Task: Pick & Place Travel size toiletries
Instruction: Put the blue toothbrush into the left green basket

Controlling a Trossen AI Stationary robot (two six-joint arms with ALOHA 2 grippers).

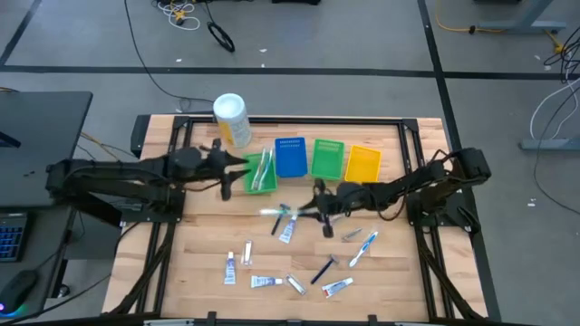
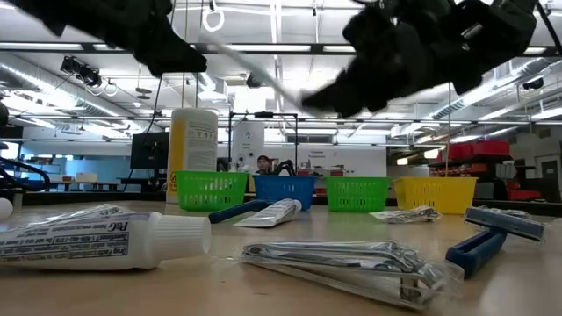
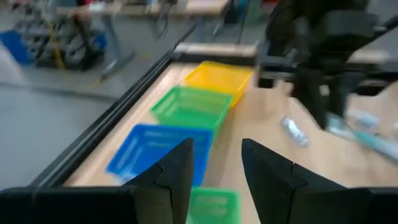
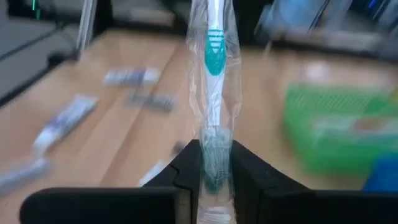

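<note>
Overhead, the table point(image 1: 181, 272) carries four bins at the back and scattered toiletries in front. Over the first green bin point(image 1: 260, 174), which already holds toothbrushes, the left gripper point(image 3: 214, 168) hangs spread and empty. Mid-table, the right gripper point(image 4: 214, 163) pinches a wrapped toothbrush point(image 4: 214, 74) in the air: carrying step, probably. Next, bring it to the left gripper and hand it over.
</note>
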